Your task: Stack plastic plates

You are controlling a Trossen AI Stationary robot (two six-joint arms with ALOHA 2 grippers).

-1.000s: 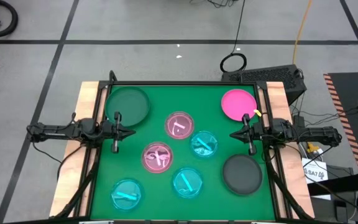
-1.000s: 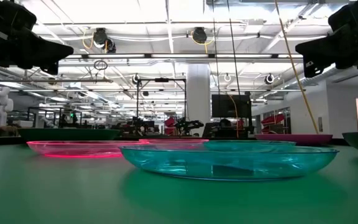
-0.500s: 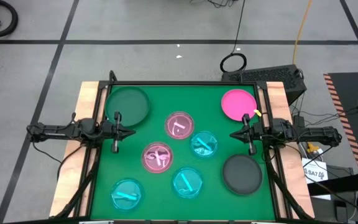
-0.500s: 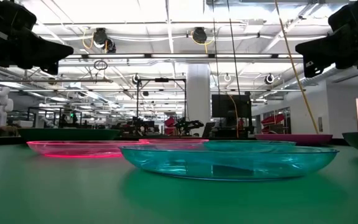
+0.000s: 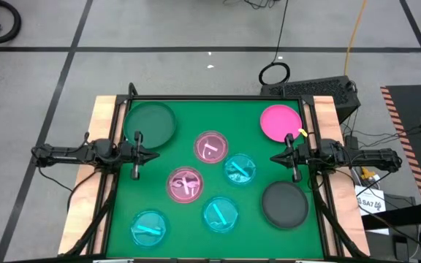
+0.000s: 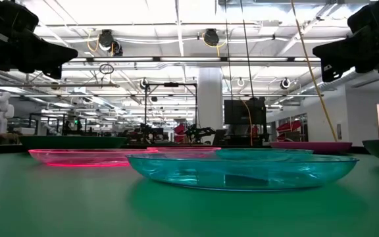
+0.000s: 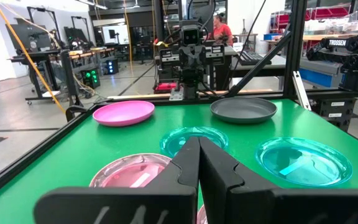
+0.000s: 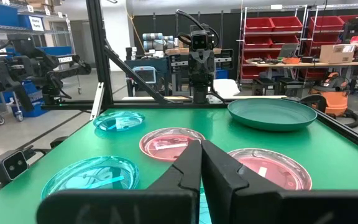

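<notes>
Lying singly on the green table (image 5: pixel 196 109), some plastic plates (image 5: pixel 210 146) hold small strips

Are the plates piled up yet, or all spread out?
Spread out. From above, the plastic plates each lie separately on the green table, none resting on another.

plates (image 5: pixel 210 147): eight, all apart, none stacked, spread over bench (image 5: pixel 254 109)
left gripper (image 5: pixel 157 156): at left edge, above bench
right gripper (image 5: pixel 272 159): at right edge, facing it
</notes>
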